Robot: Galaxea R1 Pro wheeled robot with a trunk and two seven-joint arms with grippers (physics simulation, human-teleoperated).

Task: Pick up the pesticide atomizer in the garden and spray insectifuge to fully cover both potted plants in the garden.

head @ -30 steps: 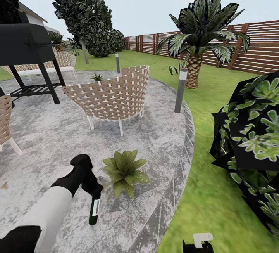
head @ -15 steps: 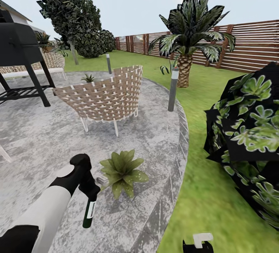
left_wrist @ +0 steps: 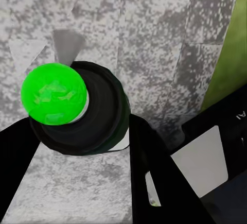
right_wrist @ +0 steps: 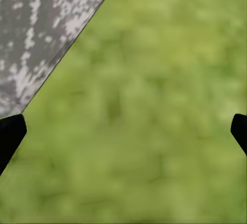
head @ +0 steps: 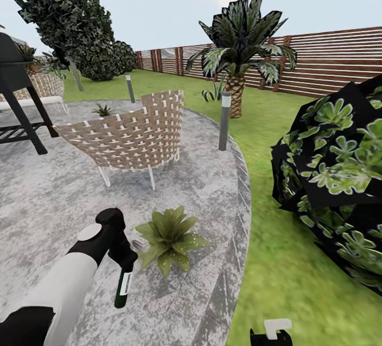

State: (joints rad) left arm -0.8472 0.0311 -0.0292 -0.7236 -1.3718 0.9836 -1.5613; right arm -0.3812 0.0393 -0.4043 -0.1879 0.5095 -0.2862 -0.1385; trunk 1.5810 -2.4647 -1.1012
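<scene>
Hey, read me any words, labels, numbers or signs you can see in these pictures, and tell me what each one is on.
Nothing can be read.
White label on the pesticide atomizer held by the left gripper: too small and blurred to read.
Pale marks on a black panel in the left wrist view: cut off at the picture's edge, unreadable.

The head view looks forward and down from above the arms, across the stone patio [head: 63, 197] toward the fence [head: 334, 59], taking in the scene from afar. The left wrist view looks straight down along the left gripper [left_wrist: 77, 147] at the patio paving [left_wrist: 154, 33] close below it. The right wrist view looks down past the right gripper [right_wrist: 123, 131] at the lawn [right_wrist: 154, 105] beneath. All three share the patio edge where stone meets grass
</scene>
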